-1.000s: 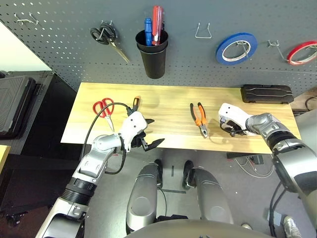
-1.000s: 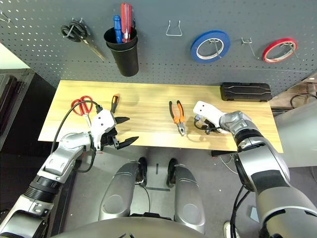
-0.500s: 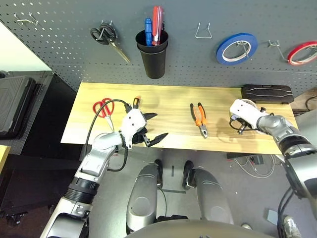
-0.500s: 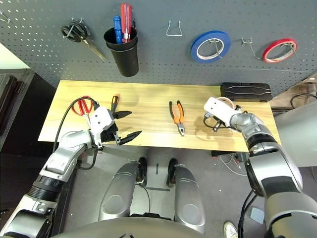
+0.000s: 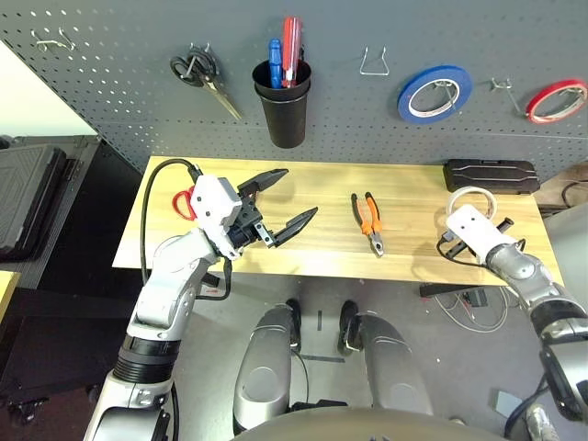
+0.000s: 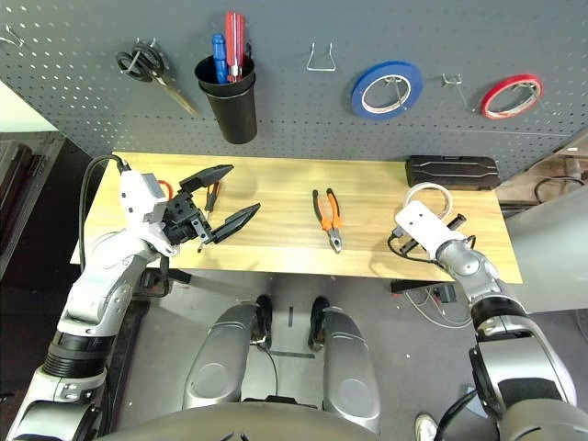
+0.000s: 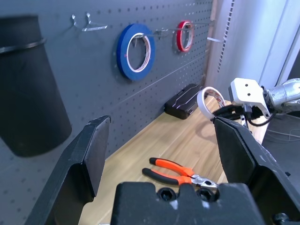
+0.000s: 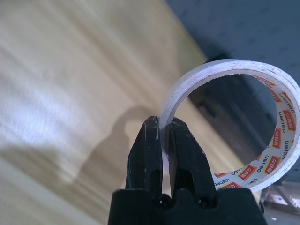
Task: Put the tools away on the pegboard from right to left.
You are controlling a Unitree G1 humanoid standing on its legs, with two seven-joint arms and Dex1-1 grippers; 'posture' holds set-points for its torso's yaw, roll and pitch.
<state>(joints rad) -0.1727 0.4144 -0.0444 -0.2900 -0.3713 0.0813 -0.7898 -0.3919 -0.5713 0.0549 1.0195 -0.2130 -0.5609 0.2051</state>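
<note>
With right gripper (image 8: pixel 163 140) pinched on the white tape (image 8: pixel 243 122) above the table's (image 5: pixel 322 184) right end, lift and thread its opening squarely over a free pegboard (image 5: pixel 138 110) hook (image 5: pixel 502 84), left gripper (image 5: pixel 280 197) wide open and clear.

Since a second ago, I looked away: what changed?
The right gripper, shut on the white tape roll, carried it toward the table's right end. The open left gripper rose. Pliers, pegboard unchanged.
</note>
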